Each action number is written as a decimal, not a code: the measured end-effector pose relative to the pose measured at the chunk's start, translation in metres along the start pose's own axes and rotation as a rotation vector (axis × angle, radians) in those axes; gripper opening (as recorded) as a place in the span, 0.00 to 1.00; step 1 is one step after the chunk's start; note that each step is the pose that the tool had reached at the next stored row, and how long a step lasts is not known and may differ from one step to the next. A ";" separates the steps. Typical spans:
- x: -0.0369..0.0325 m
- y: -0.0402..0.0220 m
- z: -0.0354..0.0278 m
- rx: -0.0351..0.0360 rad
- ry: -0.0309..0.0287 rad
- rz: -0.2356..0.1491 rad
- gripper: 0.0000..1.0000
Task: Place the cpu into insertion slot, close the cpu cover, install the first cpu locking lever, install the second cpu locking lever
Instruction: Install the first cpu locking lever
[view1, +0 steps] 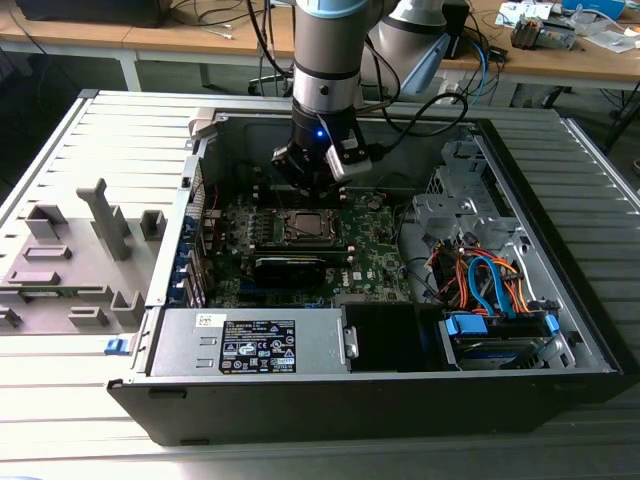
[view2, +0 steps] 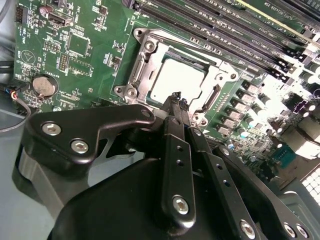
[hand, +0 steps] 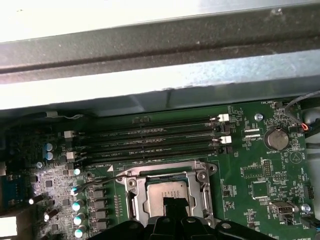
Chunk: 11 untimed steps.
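Claw (view2: 176, 98) fingers look pressed together, empty, tips right above the chip (view2: 176, 80), which already lies in the socket (view2: 141, 75) under the closed cover (view2: 220, 75). A skewed push could scrape the chip. Memory slots (hand: 150, 140) crowd just beyond; the case wall (view1: 330, 120) stands close behind.

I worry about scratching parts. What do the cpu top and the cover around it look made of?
The cpu top looks like pale matte metal, evenly silvery-grey. The cpu cover looks like thin stamped bare metal, brighter, with glints along its edges.
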<state>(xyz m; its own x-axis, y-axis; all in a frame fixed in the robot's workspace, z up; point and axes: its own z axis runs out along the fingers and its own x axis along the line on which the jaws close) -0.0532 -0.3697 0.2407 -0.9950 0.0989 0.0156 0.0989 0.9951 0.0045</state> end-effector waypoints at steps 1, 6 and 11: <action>0.0000 0.0000 0.0000 0.0000 0.0001 -0.004 0.11; 0.0000 0.0000 0.0000 -0.0005 0.0002 -0.018 0.11; 0.0000 0.0000 0.0000 -0.0002 0.0003 -0.042 0.11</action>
<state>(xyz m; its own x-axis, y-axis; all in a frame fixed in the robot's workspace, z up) -0.0532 -0.3697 0.2407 -0.9983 0.0569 0.0157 0.0570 0.9984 0.0053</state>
